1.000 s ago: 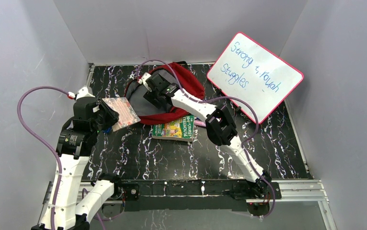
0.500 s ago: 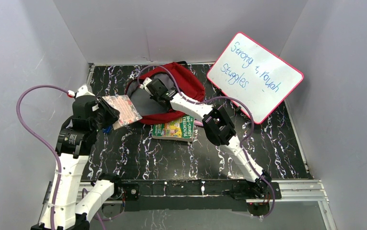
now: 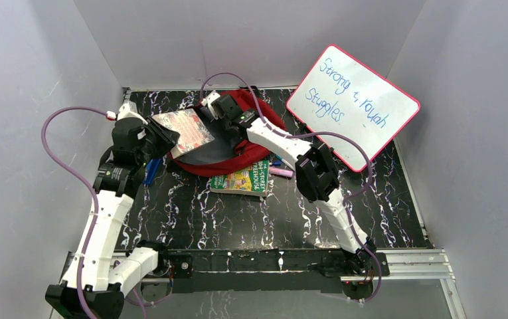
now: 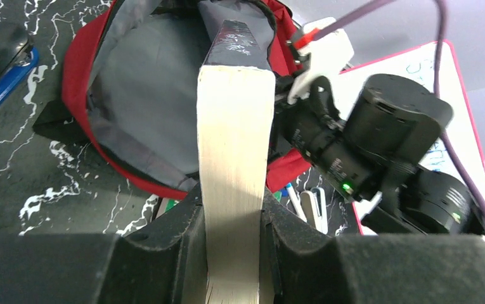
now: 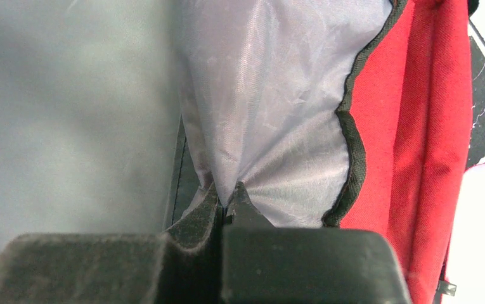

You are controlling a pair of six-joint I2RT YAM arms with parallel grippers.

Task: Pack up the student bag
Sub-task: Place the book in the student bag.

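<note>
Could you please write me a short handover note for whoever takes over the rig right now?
Left gripper: jaws shut on a book, poised at the student bag's open mouth.
Right gripper: jaws shut on the grey lining, holding the mouth open.
Done: bag open, book in hand.
Left: put that book in, then likely the green book and pens lying beside the bag.

Left gripper [image 4: 233,221] and right gripper [image 5: 229,201] both reach forward, jaws clamped tight.
</note>
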